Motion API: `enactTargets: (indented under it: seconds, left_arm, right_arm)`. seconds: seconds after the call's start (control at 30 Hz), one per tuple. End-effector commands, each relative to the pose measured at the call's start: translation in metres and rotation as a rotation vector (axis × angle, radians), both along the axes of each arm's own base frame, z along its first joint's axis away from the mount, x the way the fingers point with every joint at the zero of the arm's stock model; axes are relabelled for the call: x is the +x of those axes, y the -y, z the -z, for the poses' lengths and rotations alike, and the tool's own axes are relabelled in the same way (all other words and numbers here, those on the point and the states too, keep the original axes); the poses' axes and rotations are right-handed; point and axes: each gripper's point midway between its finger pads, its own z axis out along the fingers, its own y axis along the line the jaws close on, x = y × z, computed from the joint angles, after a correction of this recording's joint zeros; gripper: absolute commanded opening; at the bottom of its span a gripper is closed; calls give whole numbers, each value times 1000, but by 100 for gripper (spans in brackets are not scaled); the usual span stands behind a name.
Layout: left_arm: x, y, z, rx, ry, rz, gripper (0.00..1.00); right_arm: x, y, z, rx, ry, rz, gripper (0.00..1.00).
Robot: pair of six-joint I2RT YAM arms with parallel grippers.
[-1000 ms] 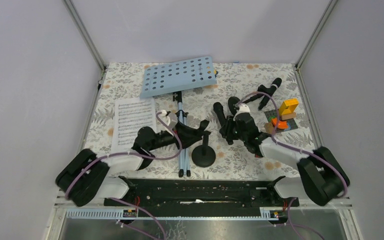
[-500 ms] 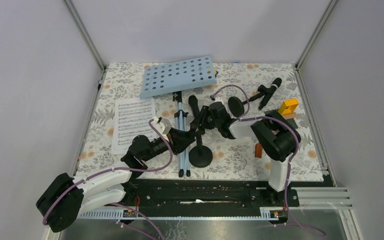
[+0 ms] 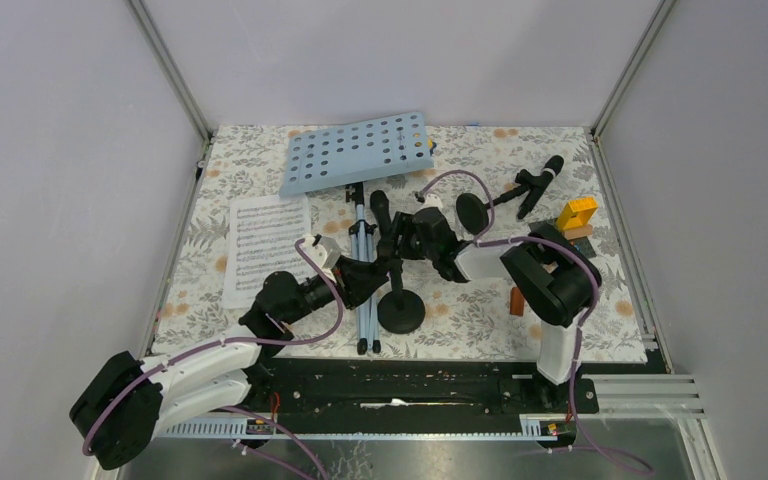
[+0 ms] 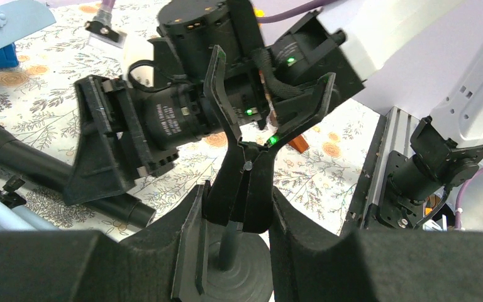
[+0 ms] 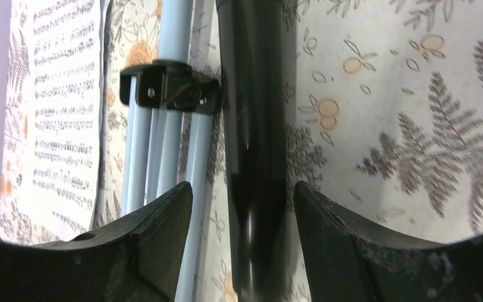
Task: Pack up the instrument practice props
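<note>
A black microphone holder with a round base stands beside the folded blue-grey tripod. My left gripper is shut on the holder's forked clip, the base below it. My right gripper is open, and its fingers straddle a black microphone lying next to the tripod; there are gaps on both sides in the right wrist view. The light-blue perforated music desk lies at the back. A sheet-music page lies at the left. A second microphone in its holder lies at the back right.
Colourful toy blocks sit at the right edge, and a loose orange piece lies beside the right arm. The second holder's round base stands just right of my right gripper. The tripod's black clamp is close to my right gripper's left finger.
My right arm swung left from mid-table with the microphone, which now lies beside the tripod. My left arm kept hold of the holder's clip. An orange block now lies apart.
</note>
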Motion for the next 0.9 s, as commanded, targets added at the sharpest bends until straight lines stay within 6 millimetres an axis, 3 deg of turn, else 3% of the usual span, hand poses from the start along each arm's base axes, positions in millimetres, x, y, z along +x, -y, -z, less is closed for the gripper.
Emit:
enactTargets:
  seconds: [0.0, 0.1, 0.17, 0.2, 0.23, 0.37, 0.43, 0.5, 0.63, 0.7, 0.87]
  left_arm:
    - [3, -4, 7, 27, 8, -21, 32]
    - [2, -5, 4, 21, 11, -23, 33]
    - [2, -5, 2, 17, 9, -23, 33]
    - [2, -5, 1, 17, 9, -24, 33]
    - [2, -5, 0, 17, 9, -24, 33]
    - [2, -5, -1, 24, 11, -22, 33]
    - [2, -6, 0, 29, 9, -26, 34]
    - [3, -6, 2, 32, 4, -30, 35]
    - [2, 0, 1, 32, -2, -2, 36]
    - [1, 2, 0, 34, -3, 11, 38]
    - [0, 4, -1, 44, -4, 27, 41]
  right_arm:
    - [-9, 17, -42, -7, 120, -11, 67]
    - [-26, 42, -56, -13, 185, 11, 67]
    - [-45, 64, -54, -38, 218, 19, 68]
    - [-47, 68, -68, -20, 272, 20, 68]
    - [-60, 79, -64, -23, 294, 10, 68]
    - [-97, 98, -86, 95, 513, -50, 69]
    - [-121, 94, -106, 179, 653, -154, 70]
    - [-151, 75, -123, 236, 772, -368, 71]
    - [-179, 46, -146, 293, 937, -596, 71]
    - [-178, 36, -150, 274, 986, -624, 72]
    - [-149, 24, -157, 211, 1040, -558, 73]
